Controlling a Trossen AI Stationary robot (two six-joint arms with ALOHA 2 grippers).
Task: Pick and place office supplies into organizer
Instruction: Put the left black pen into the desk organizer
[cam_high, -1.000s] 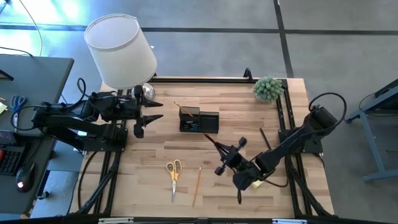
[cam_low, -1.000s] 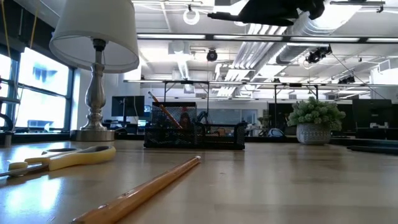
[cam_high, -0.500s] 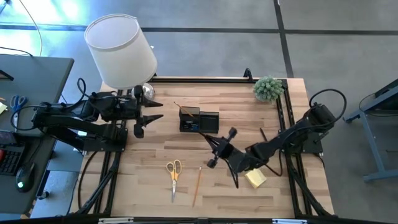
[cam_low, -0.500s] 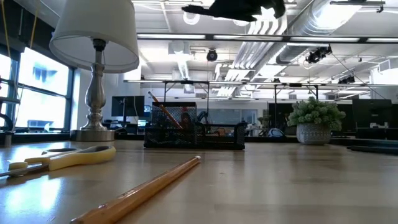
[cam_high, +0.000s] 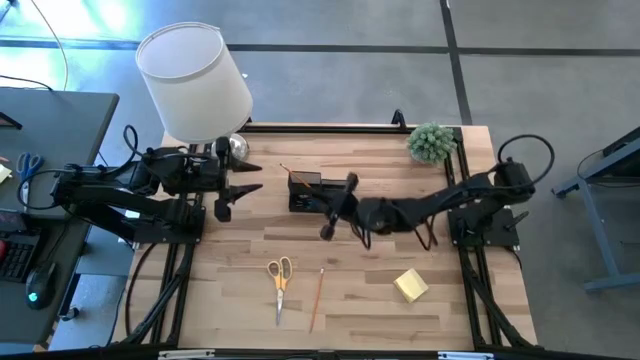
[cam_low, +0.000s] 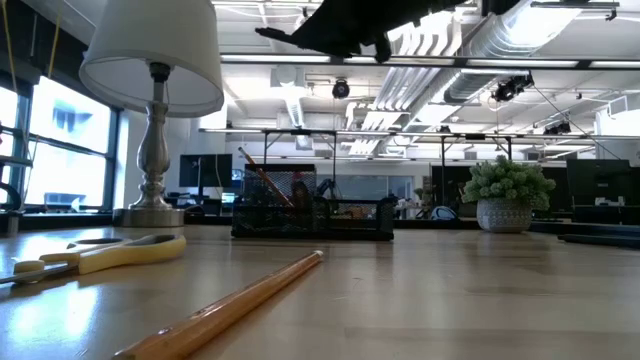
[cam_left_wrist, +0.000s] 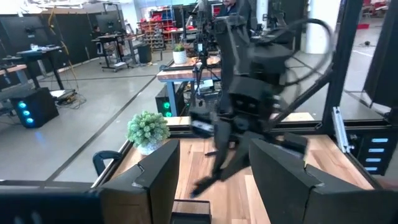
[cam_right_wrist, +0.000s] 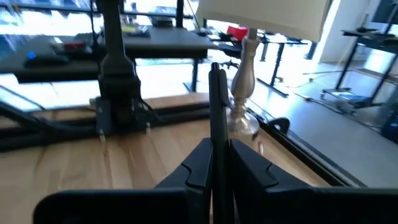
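Dark and slender, a pen (cam_right_wrist: 217, 118) stands clamped between the two fingers of the right gripper (cam_high: 340, 203), which hangs in the air just beside and partly over the right end of the small black rectangular desk organizer (cam_high: 310, 193). In the right wrist view the pen runs straight up out of the closed fingers, with the silver lamp base (cam_right_wrist: 242, 93) beyond it. The right arm reaches in across the pale wooden table (cam_high: 350, 290) from its mount at the right edge, and in the low view its dark shape sits high above the caddy.

The organizer stands near the middle of the table's back half, and a thin stick pokes up at a slant from its left compartment. Well apart from it, near the front edge, lie the yellow-handled scissors (cam_high: 280, 275) and, just to their right, a thin wooden pencil (cam_high: 317, 297). A yellow sticky-note pad (cam_high: 410, 286) lies flat on the right side of the table, clear of both arms.

The left gripper (cam_high: 243, 188) waits at the left edge of the table beside the white-shaded lamp (cam_high: 193, 82), its two dark fingers spread apart with nothing between them. A small green potted plant (cam_high: 431, 142) stands at the back right corner.
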